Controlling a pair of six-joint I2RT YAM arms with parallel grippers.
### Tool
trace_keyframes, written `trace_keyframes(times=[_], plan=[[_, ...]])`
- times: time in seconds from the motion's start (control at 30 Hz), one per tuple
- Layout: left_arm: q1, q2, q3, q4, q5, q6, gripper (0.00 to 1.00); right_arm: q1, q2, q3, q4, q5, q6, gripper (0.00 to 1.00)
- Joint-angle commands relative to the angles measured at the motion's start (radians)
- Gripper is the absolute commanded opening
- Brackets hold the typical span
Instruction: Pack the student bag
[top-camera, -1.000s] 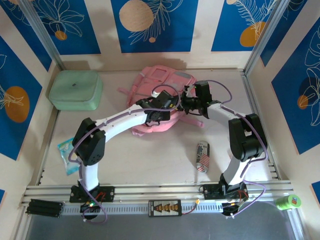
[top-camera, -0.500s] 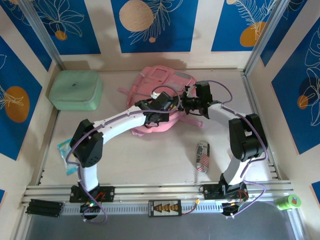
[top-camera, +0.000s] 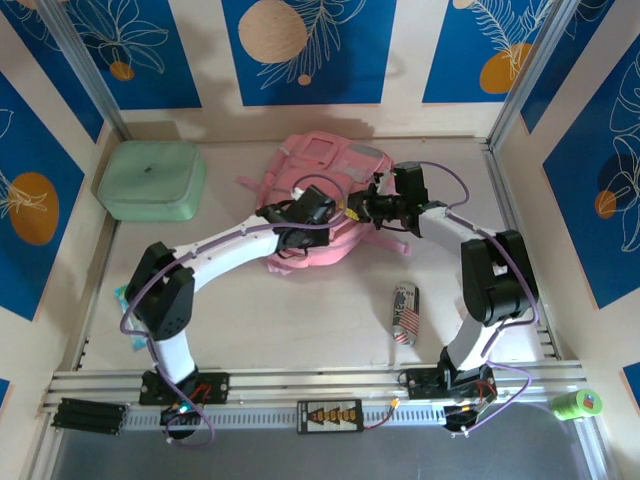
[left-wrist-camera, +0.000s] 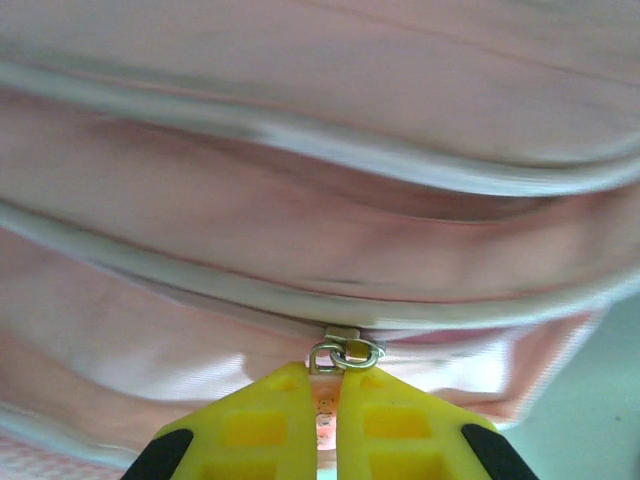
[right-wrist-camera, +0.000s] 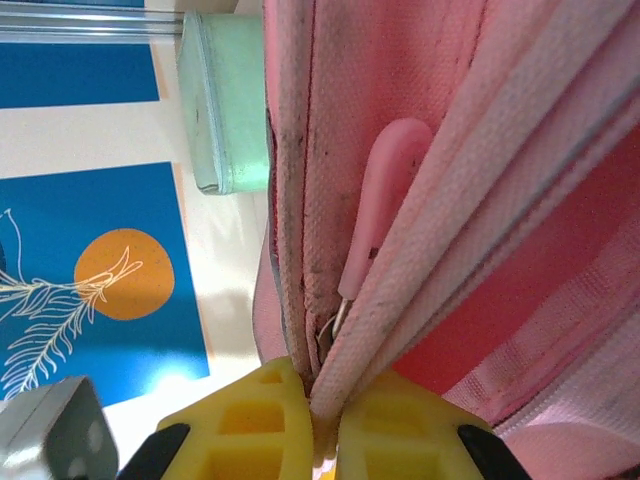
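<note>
Wrist views: left tool (left-wrist-camera: 332, 390) and right tool (right-wrist-camera: 322, 400) both pinched onto student bag (left-wrist-camera: 320, 200).

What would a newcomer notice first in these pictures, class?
A large soft pink backpack lies toward the table's back. The left jaws are shut at its small metal zip ring on the near side, and the right jaws pinch a pink fabric edge on its right. A mint green rounded case sits back left.
</note>
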Motion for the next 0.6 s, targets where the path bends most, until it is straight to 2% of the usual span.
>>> trace_keyframes(times=[0.0,0.13,0.33,0.43,0.57], plan=[[0.057,-0.056,-0.078,0.030,0.089,0.009,0.10,-0.020,-0.065,-0.005,0.024,0.027,-0.019,0.08],[0.088,-0.078,-0.112,0.089,0.170,0.068,0.18,-0.019,-0.061,-0.002,0.026,0.018,-0.012,0.08],[0.091,-0.068,-0.102,0.098,0.216,0.192,0.39,-0.014,-0.059,0.001,0.026,0.011,-0.011,0.08],[0.097,-0.052,-0.087,0.061,0.205,0.248,0.42,-0.015,-0.059,0.001,0.021,0.012,-0.012,0.08],[0.119,-0.030,-0.082,0.028,0.211,0.281,0.42,-0.015,-0.060,0.000,0.019,0.013,-0.013,0.08]])
